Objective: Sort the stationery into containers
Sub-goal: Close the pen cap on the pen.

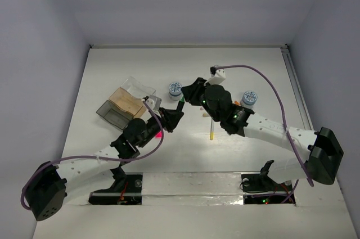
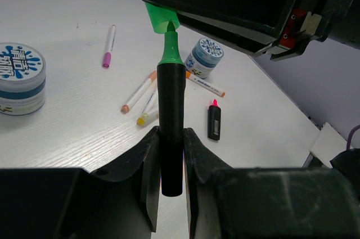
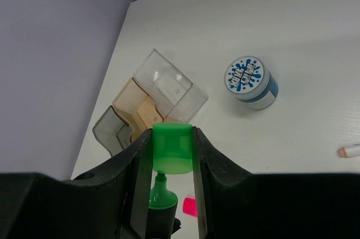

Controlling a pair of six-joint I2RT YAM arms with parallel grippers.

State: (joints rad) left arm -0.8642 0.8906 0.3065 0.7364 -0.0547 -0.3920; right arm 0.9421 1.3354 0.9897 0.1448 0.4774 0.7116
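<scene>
My left gripper (image 2: 171, 138) is shut on a black marker (image 2: 171, 109) with a bare green nib, held upright above the table. My right gripper (image 3: 172, 140) is shut on the marker's green cap (image 3: 172, 149), which sits just over the nib with a gap still showing above the green collar (image 3: 162, 197). In the top view both grippers, left (image 1: 171, 116) and right (image 1: 188, 94), meet at mid-table beside the containers (image 1: 126, 102). The clear (image 3: 169, 84), tan (image 3: 138, 109) and grey (image 3: 112, 129) trays lie just beyond the cap.
Two blue-white jars (image 1: 175, 88) (image 1: 250, 98) stand on the table. Several thin pens (image 2: 138, 94) (image 2: 108, 45) and a short black marker with a pink tip (image 2: 214, 120) lie loose. A yellow-tipped pen (image 1: 211, 129) lies below the right arm.
</scene>
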